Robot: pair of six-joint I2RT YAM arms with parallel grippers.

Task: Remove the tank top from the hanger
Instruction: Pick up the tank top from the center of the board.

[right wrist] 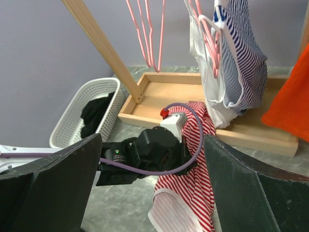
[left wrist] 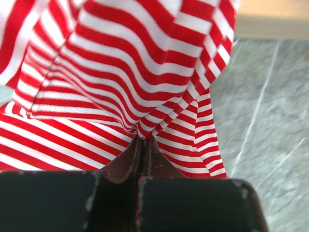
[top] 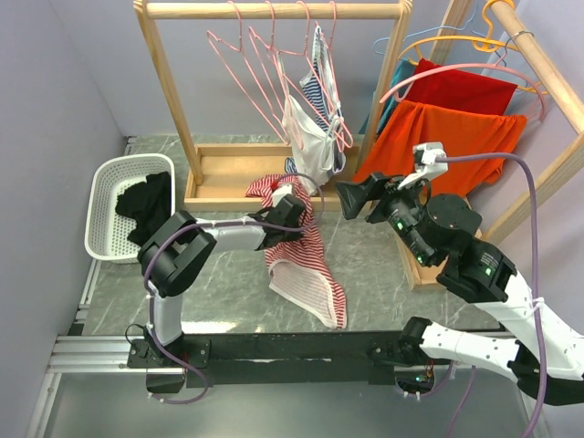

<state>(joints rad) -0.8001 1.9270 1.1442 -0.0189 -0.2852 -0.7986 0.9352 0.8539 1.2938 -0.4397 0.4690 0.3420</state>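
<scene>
Red-striped tank top (top: pixel 306 265) trails toward the table's (top: pixel 383 292) near edge from my left gripper (left wrist: pixel 143 145), clamped on its top; right gripper (top: pixel 347 197) gapes alongside.

tank top (top: pixel 308 272): soft striped cloth | rack (top: pixel 165 82): bare wood (matt) | basket (top: pixel 101 221): white plastic

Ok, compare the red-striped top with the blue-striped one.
The red-striped top is pinched in the shut left gripper, draping down; the blue-striped top hangs on a pink hanger at the rack. The red-striped top's bands are red, the blue-striped top's navy. Both are striped on white.
</scene>
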